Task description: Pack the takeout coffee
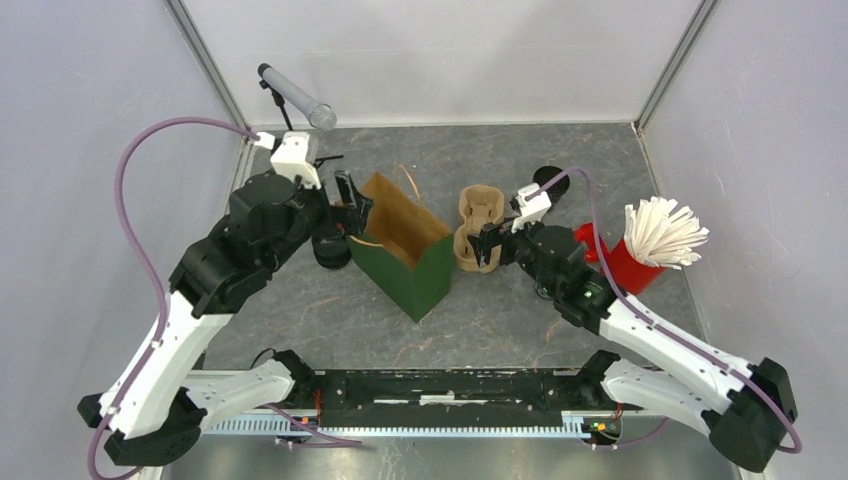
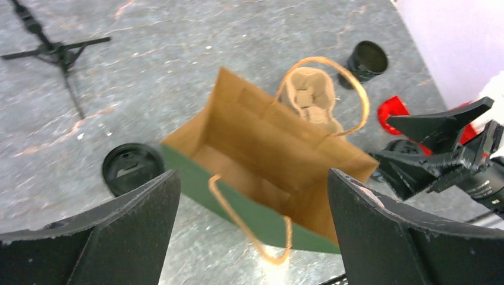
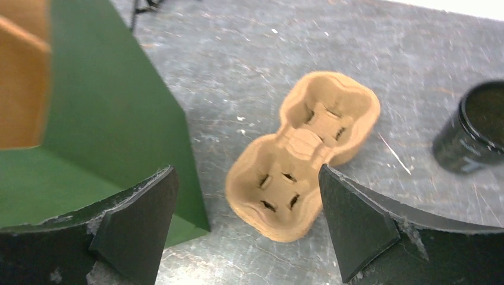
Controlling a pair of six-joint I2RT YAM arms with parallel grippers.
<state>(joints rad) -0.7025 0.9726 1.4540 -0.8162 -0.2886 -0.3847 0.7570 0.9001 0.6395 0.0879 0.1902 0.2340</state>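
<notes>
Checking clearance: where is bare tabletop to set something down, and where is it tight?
Bare: the near strip between green bag and base rail; the far strip behind the bag. Tight: between bag and cup tray, under the right claw; around the lidded cup, by the left claw.

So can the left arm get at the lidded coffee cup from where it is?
Probably yes: the left gripper is open, and the lidded coffee cup stands beside the green bag with nothing on top of it.
</notes>
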